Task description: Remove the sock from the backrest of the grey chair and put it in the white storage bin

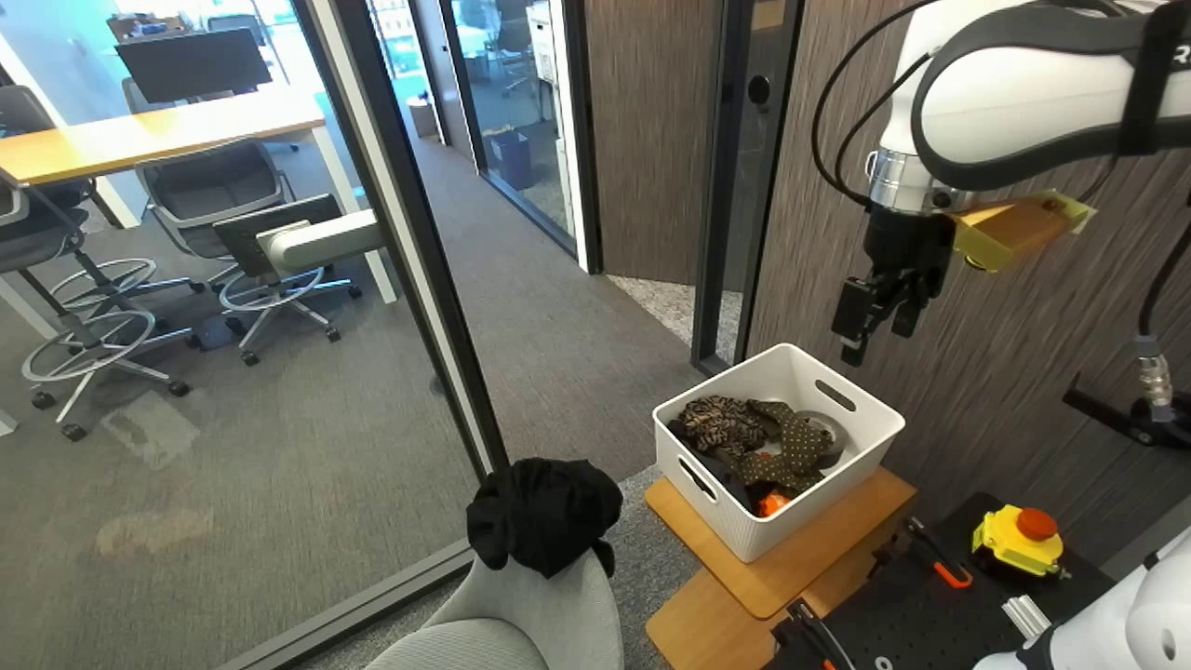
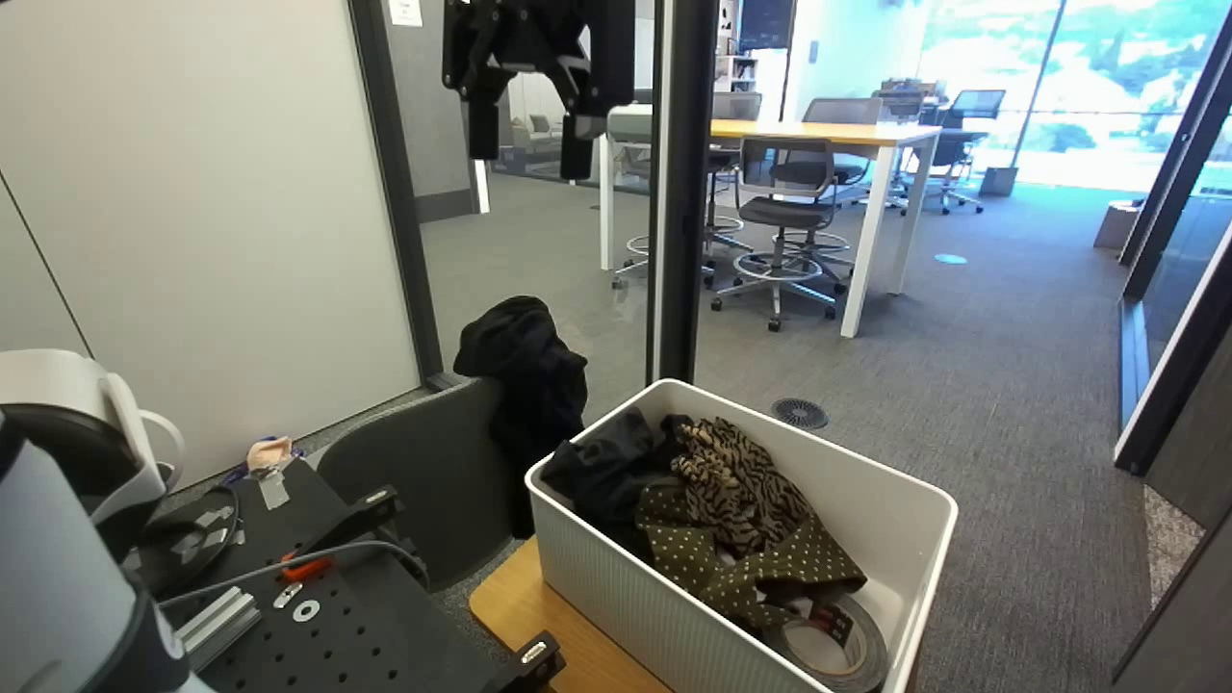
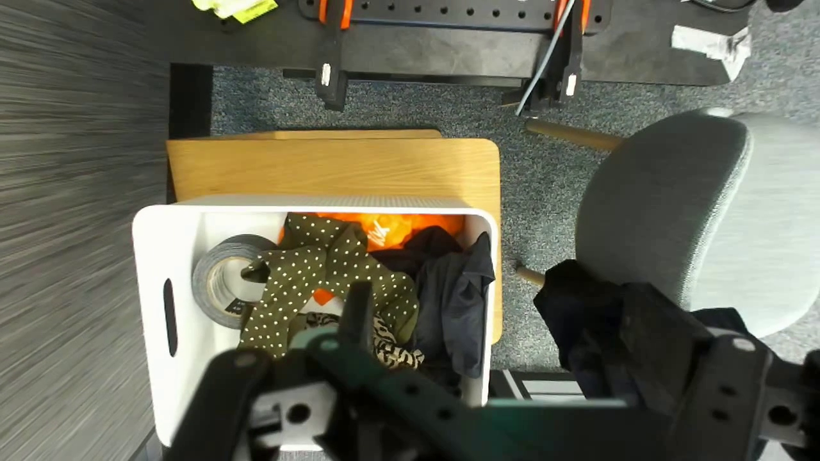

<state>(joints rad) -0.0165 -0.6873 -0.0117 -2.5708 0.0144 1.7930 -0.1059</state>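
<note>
The black cloth, taken as the sock, is draped over the backrest of the grey chair. In both exterior views the black cloth [image 1: 544, 512] [image 2: 539, 371] covers the top of the grey chair [image 1: 568, 614] [image 2: 423, 481]. In the wrist view the cloth [image 3: 570, 307] is partly hidden behind a finger, with the chair [image 3: 647, 205] beside it. The white storage bin [image 1: 819, 500] [image 2: 616, 592] [image 3: 152, 269] holds several cloths, an orange item and a tape roll. My gripper [image 1: 878, 339] [image 2: 530, 159] [image 3: 506, 320] is open and empty, well above the bin, fingers pointing down.
The bin stands on a small wooden table [image 1: 675, 512]. A black workbench [image 1: 893, 642] with clamps and a yellow-and-red emergency stop button [image 1: 1019, 538] is beside it. A glass wall with a dark frame post [image 2: 679, 192] rises behind the chair. A wood-grain wall [image 1: 977, 372] borders the bin.
</note>
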